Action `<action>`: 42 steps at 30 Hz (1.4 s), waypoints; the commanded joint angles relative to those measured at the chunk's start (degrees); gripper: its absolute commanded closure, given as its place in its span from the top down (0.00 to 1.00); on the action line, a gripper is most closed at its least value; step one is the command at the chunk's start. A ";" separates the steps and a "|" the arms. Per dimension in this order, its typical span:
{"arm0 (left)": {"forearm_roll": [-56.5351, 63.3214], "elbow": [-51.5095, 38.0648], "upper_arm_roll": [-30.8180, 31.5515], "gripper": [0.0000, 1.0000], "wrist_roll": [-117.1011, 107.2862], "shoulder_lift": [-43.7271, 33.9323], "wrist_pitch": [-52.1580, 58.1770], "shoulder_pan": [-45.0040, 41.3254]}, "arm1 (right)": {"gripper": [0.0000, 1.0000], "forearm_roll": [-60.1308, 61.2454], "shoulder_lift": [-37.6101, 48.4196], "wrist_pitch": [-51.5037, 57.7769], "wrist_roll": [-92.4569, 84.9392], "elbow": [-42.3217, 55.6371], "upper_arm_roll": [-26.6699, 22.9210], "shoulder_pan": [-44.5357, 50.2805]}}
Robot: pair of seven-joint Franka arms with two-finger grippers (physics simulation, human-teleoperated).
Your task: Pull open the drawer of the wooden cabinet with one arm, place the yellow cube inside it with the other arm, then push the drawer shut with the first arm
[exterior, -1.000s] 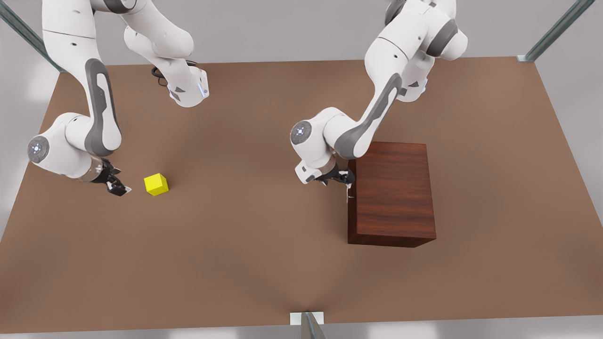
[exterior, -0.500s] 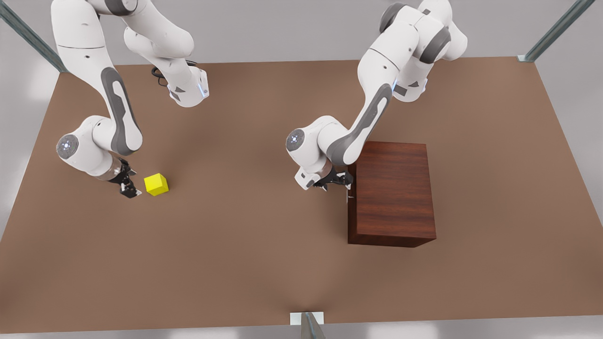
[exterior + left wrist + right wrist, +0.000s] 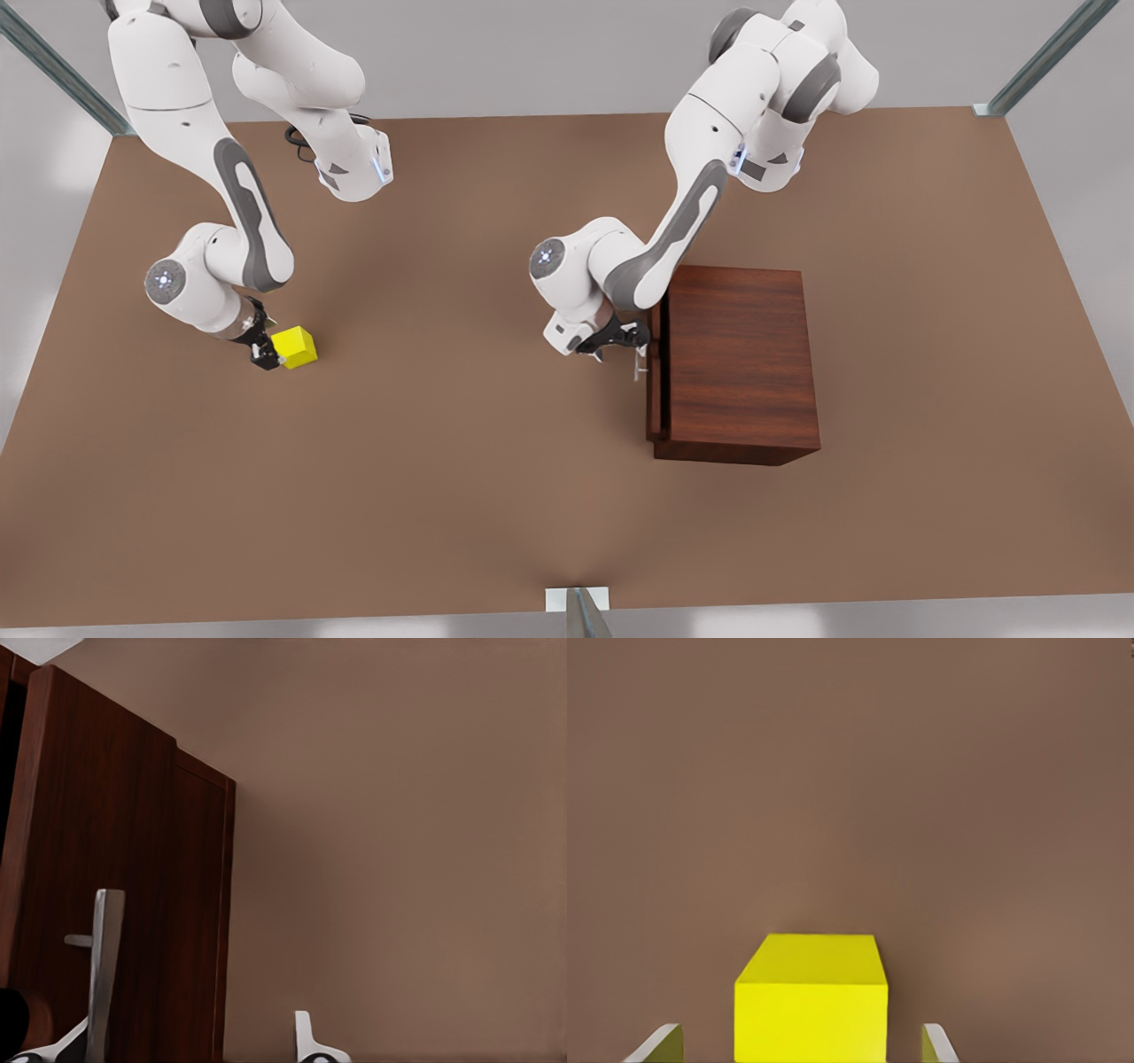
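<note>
Your left gripper point(image 3: 631, 341), fingers apart around the handle point(image 3: 638, 361), has the drawer point(image 3: 654, 381) barely out of the cabinet point(image 3: 740, 359), while your right gripper point(image 3: 270, 353), open, straddles the cube point(image 3: 295, 346), unlifted, far left.

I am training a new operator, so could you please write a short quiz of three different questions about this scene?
1. True or false: the drawer is fully shut in the cabinet.
2. Which gripper is at the handle? A) left B) right
3. Fill in: the right gripper has its fingers on either side of the ____.

Key:
1. False. It sticks out slightly from the cabinet front.
2. A. The left gripper is at the handle, fingers apart.
3. Cube. It sits on the table between the open fingers, not lifted.
</note>
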State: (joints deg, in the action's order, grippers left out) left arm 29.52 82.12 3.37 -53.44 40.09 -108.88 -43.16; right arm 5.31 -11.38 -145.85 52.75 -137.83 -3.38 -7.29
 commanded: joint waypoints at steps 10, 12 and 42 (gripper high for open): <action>0.54 -1.00 0.06 1.00 -3.16 0.17 -2.91 -1.31 | 1.00 -0.74 -3.65 -5.32 6.14 -0.43 -0.05 0.52; 0.45 -1.35 0.06 1.00 -3.07 0.17 -2.83 -1.31 | 1.00 -0.83 -4.70 -7.43 6.49 -0.43 -0.14 0.43; 0.36 -2.67 0.15 1.00 -2.46 0.25 -7.57 -5.01 | 0.70 -0.91 -5.58 -8.58 7.02 -1.22 0.21 0.87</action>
State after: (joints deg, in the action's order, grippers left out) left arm 29.85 79.57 3.52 -55.73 40.40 -116.27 -48.12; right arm 4.44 -17.00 -154.58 59.27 -139.06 -3.16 -6.42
